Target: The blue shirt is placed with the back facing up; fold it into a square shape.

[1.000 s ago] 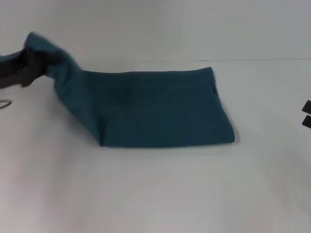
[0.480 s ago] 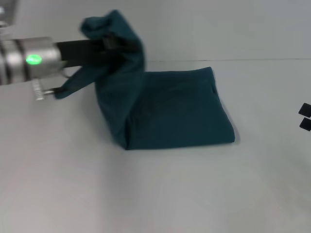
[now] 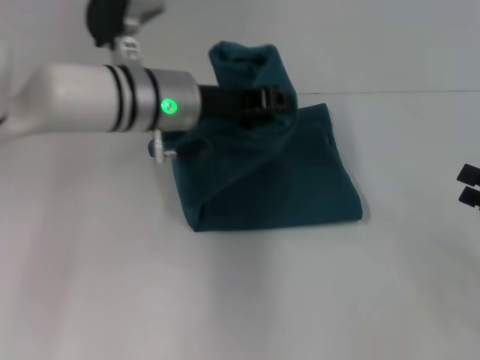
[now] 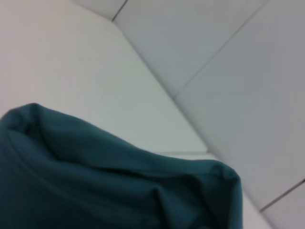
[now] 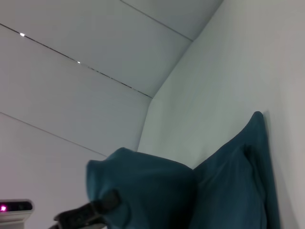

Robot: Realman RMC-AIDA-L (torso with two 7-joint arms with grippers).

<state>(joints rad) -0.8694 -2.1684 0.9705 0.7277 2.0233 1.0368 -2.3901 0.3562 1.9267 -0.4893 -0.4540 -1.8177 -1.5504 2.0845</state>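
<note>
Showing no readable writing. Left gripper [image 3: 276, 100] pinching a raised fold of the shirt [image 3: 300, 187] above the table [image 3: 225, 300]. Right gripper [image 3: 469, 186] waiting at the right edge, fingers parted.

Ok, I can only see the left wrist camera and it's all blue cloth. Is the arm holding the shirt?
Observer: Yes. The head view shows the left gripper shut on a bunched end of the blue shirt, lifted above the part lying flat.
Operator: Where's the flat part?
Observer: It lies on the white table in front of the robot, under the raised bunch.
Operator: And the other arm?
Observer: The right gripper sits at the far right of the table, apart from the shirt.
</note>
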